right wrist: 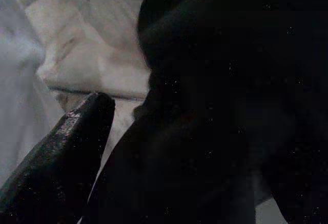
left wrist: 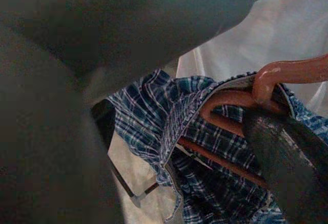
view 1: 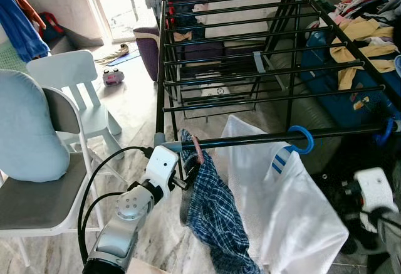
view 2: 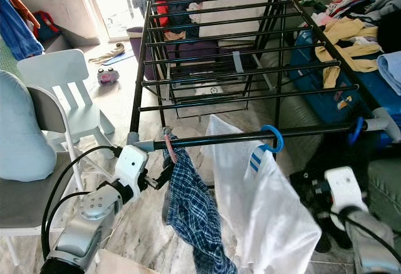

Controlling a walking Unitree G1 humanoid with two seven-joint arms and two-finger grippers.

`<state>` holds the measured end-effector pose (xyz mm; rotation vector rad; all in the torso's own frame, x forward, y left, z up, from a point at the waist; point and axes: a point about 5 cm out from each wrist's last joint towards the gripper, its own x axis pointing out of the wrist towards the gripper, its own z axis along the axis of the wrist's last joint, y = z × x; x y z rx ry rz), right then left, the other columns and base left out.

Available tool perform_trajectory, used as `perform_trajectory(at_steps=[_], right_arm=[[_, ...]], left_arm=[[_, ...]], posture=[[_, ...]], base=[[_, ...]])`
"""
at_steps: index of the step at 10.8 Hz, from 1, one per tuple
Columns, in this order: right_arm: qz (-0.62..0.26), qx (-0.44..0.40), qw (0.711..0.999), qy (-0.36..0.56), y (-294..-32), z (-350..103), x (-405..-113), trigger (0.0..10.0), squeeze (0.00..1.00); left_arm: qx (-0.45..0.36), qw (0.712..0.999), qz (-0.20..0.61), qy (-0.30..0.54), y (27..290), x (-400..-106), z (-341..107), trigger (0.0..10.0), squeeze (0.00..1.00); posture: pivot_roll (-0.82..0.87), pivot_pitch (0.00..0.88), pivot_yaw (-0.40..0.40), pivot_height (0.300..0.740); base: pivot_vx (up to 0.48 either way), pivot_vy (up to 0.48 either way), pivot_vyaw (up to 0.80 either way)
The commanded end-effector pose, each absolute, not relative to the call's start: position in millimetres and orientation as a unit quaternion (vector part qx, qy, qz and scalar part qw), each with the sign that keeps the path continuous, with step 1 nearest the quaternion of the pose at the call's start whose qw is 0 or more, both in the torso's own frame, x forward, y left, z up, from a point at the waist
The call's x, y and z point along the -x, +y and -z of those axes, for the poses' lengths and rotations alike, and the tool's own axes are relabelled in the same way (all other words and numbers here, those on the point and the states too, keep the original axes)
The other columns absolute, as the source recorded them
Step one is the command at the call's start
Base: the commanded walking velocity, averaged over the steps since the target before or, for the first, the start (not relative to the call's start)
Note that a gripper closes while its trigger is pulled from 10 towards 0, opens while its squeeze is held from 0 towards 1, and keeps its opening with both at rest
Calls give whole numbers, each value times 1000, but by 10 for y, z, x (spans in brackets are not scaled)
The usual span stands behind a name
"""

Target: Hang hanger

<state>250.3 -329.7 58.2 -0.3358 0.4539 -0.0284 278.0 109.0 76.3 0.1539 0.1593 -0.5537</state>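
A salmon-pink hanger (view 1: 198,149) carrying a blue plaid garment (view 1: 216,214) has its hook over the front rail (view 1: 250,140) of the black drying rack, near the rail's left end. My left gripper (view 1: 186,183) reaches in from the left just under the rail and is shut on the hanger's shoulder through the cloth. In the left wrist view one black finger (left wrist: 287,152) lies across the pink hanger bar (left wrist: 225,155). My right arm (view 1: 374,190) is moving low on the right, with one dark finger (right wrist: 66,152) showing in the right wrist view.
A white garment (view 1: 282,205) hangs from a blue hanger hook (view 1: 301,140) on the same rail, to the right of the plaid one. A white chair with a pale blue cushion (view 1: 28,130) and a small white chair (view 1: 78,89) stand left. Piled clothes (view 1: 363,36) lie at right.
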Motion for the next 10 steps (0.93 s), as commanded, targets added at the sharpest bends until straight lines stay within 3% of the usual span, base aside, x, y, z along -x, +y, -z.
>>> perform_trajectory(at_steps=[1,2,3,4,5,6,7,10], right_arm=[[28,167,966,195,-3317,-688,-2586,10000,0],[37,175,965,192,-3334,-701,-2605,10000,0],[50,179,963,195,-3358,-701,-2613,8000,0],[72,188,959,197,-3384,-708,-2623,0,0],[84,192,956,204,-3397,-687,-2623,1569,0],[83,188,956,208,-3378,-649,-2625,5686,0],[81,187,956,210,-3354,-619,-2619,353,0],[85,180,956,214,-3350,-578,-2605,0,0]], left_arm=[[-83,956,273,68,1076,-2825,-816,10000,0],[-82,956,275,67,1071,-2826,-816,10000,0],[-80,955,277,65,1055,-2827,-822,10000,0],[-79,955,279,65,1047,-2824,-822,10000,0],[-78,955,280,67,1048,-2818,-813,10000,0],[-79,954,281,68,1046,-2817,-811,10000,0],[-79,954,282,69,1045,-2817,-810,10000,0],[-80,953,282,72,1035,-2820,-801,10000,0]], posture=[[-222,0,74,740],[-222,0,75,740],[-222,0,75,740],[-220,0,74,740],[-220,0,76,740],[-218,0,77,740],[-216,0,77,740],[-220,0,78,740]], base=[[0,0,0],[0,0,0],[0,0,0],[0,0,0],[0,0,0],[0,0,0],[0,0,0],[0,0,0]])
